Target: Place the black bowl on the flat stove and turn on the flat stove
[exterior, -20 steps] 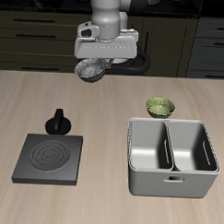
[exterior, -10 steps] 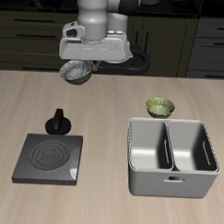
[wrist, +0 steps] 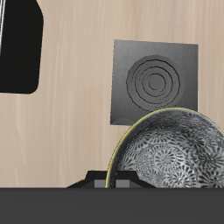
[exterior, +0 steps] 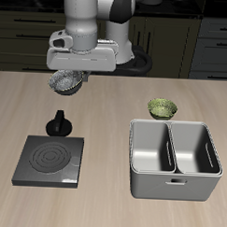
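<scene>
Black bowl (exterior: 66, 82) gripped in fingers (exterior: 70, 74), high above flat stove (exterior: 50, 160).

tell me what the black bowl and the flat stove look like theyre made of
Black bowl: looks like glazed ceramic or metal, going by its shiny, mottled silvery inside. Flat stove: seems a matte black, glass-like or metal plate, smooth with concentric ring marks.

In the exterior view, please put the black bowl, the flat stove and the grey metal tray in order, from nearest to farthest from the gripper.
1. The black bowl: held in the gripper, above the table.
2. The flat stove: below the gripper, toward the table's front edge.
3. The grey metal tray: across the table, beside the olive-green bowl.
</scene>
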Tool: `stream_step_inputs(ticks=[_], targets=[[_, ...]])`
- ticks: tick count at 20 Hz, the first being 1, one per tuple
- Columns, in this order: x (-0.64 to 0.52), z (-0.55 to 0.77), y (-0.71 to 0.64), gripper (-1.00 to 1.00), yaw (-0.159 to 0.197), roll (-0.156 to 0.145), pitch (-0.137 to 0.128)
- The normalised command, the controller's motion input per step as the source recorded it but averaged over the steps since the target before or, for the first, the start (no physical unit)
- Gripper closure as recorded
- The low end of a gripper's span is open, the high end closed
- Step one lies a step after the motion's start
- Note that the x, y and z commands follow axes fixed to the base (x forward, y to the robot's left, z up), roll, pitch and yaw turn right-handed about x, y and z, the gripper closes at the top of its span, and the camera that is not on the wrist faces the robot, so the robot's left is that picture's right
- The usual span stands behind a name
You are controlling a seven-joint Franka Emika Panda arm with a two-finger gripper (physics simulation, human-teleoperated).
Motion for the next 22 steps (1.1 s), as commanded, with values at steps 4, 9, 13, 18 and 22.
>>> stream_step_inputs(ticks=[4, 9, 13, 18, 22], targets=[[0.23, 0.01, -0.11, 1.00, 0.000, 0.014, 0.006], [0.25, 0.03, -0.18, 1.00, 0.015, -0.016, 0.011], [0.22, 0.00, -0.19, 1.00, -0.002, -0.012, 0.029], [0.35, -0.05, -0.40, 1.00, 0.017, -0.029, 0.036], [0.24, -0.07, -0.19, 1.00, -0.005, 0.020, 0.037]])
